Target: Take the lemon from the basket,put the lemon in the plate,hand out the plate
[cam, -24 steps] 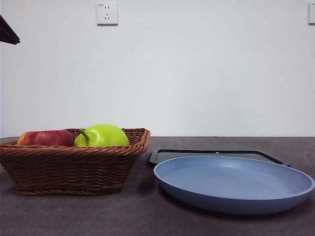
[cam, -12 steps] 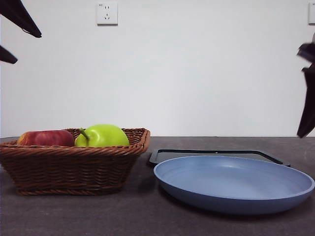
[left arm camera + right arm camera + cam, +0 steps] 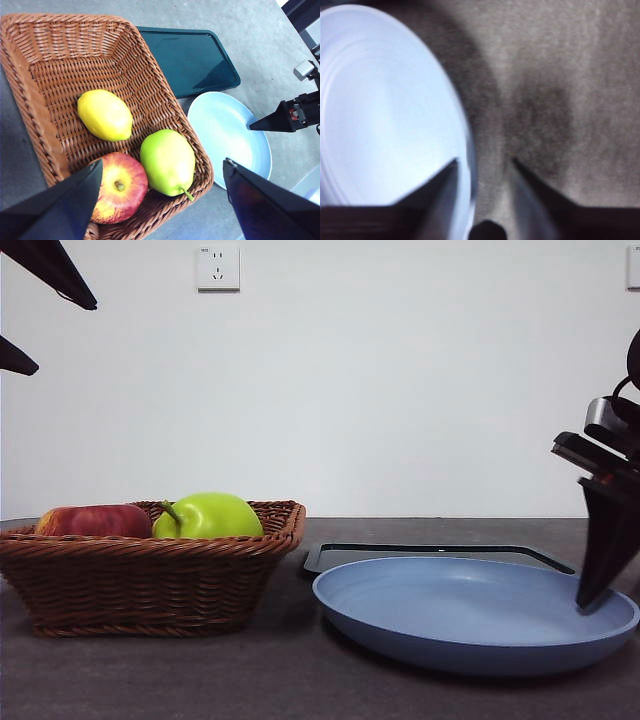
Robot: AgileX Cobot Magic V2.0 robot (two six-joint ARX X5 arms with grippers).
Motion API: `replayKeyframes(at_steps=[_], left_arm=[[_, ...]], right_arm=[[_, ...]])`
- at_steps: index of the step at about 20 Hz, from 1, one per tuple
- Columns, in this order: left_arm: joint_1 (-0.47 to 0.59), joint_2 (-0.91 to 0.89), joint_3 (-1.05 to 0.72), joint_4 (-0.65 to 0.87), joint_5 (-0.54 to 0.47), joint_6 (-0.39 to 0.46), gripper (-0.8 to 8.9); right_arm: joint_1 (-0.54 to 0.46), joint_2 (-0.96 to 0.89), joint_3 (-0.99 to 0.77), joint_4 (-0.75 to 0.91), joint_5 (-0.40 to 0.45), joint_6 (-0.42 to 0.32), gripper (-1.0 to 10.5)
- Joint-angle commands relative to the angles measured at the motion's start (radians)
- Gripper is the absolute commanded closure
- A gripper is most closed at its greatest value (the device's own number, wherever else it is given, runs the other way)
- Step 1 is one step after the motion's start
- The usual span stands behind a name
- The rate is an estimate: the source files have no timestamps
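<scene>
Your left gripper point(image 3: 160, 200) hangs high above the wicker basket point(image 3: 40, 130), jaws spread wide and holding nothing. The lemon point(image 3: 105, 115) lies inside the basket, just beside a red apple point(image 3: 120, 185) and a green pear point(image 3: 167, 160). Your right gripper point(image 3: 482, 162) sits low at the light blue plate point(image 3: 470, 615), jaws parted either side of its rim, one over the plate and one over the dark surface point(image 3: 560, 90). A black tray point(image 3: 190, 60) lies behind the plate.
</scene>
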Motion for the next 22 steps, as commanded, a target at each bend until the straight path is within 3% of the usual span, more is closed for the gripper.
replayKeyframes(at_steps=[1, 7, 13, 17, 22], left_arm=[[-0.004, 0.006, 0.014, 0.006, -0.001, 0.011, 3.96], [-0.004, 0.006, 0.014, 0.016, 0.002, 0.003, 3.96], [-0.063, 0.031, 0.024, 0.09, -0.017, -0.183, 3.96], [-0.162, 0.164, 0.122, 0.078, -0.202, -0.188, 3.96], [-0.252, 0.451, 0.334, -0.05, -0.375, -0.189, 3.96]], right_arm=[[0.005, 0.014, 0.013, 0.008, -0.001, 0.007, 9.2], [0.005, -0.01, 0.013, -0.011, -0.002, 0.008, 9.4], [0.005, -0.203, 0.013, -0.175, -0.002, 0.001, 9.4], [0.005, -0.363, 0.013, -0.243, 0.002, -0.005, 9.4], [0.005, -0.5, 0.013, -0.244, 0.003, -0.005, 9.4]])
